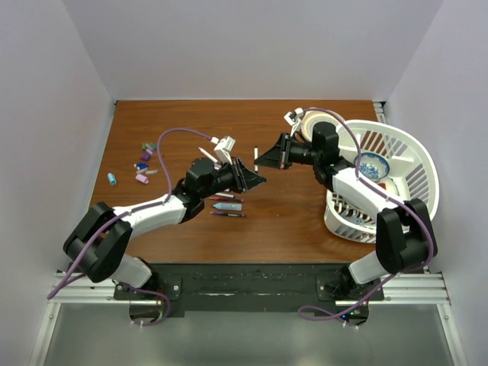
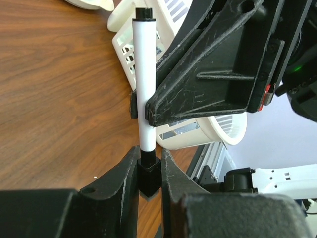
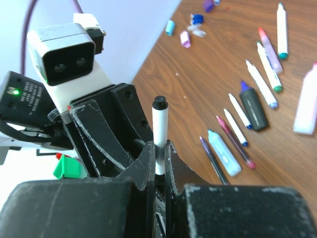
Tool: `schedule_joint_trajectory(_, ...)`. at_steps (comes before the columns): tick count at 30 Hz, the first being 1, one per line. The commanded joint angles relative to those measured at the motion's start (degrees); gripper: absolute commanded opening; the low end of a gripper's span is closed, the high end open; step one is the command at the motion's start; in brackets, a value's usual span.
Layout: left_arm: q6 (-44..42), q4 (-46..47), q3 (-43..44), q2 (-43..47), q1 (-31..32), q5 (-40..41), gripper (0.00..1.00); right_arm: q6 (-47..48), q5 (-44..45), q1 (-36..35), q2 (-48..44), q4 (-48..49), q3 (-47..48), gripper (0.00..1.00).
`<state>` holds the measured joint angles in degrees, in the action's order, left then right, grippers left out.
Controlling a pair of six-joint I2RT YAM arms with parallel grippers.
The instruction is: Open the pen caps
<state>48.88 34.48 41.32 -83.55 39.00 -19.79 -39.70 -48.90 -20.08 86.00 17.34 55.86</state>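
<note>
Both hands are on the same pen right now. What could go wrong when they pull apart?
The left hand pinches only the small black cap; it could slip off before the cap releases. The right hand clamps the thin white barrel mid-length, so an off-axis pull may bend it or fling it among the loose pens.

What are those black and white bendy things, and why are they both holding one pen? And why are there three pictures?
They are two robot arms. One picture looks down from above; the other two come from little cameras on the arms' wrists.

Both arms hold one white pen between them. The left gripper pinches the pen's black cap. The right gripper squeezes the white barrel, so it looks ready to pull the cap off.

On the brown table lie more pens, and loose caps sit in a small heap on the left side. A white basket with a blue patterned bowl in it stands on the right.
</note>
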Motion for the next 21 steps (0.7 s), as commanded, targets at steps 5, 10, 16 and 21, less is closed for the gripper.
schedule_joint_trajectory(5,2.5,1.5,-5.4,-1.5,2.0,-13.4,0.0,-6.1,6.5,6.2,5.0,2.9,11.4,0.0)
schedule_joint_trajectory(10,2.4,2.4,-11.7,2.0,2.0,-13.0,0.0,-9.2,10.8,6.2,7.8,4.4,11.5,0.0)
schedule_joint_trajectory(16,1.7,2.6,-14.1,3.0,2.0,-14.2,0.0,-10.0,13.9,6.9,8.4,5.6,8.7,0.0)
schedule_joint_trajectory(21,2.3,4.4,-15.6,2.7,1.9,-15.5,0.0,-10.6,14.8,7.1,9.0,6.5,8.7,0.0)
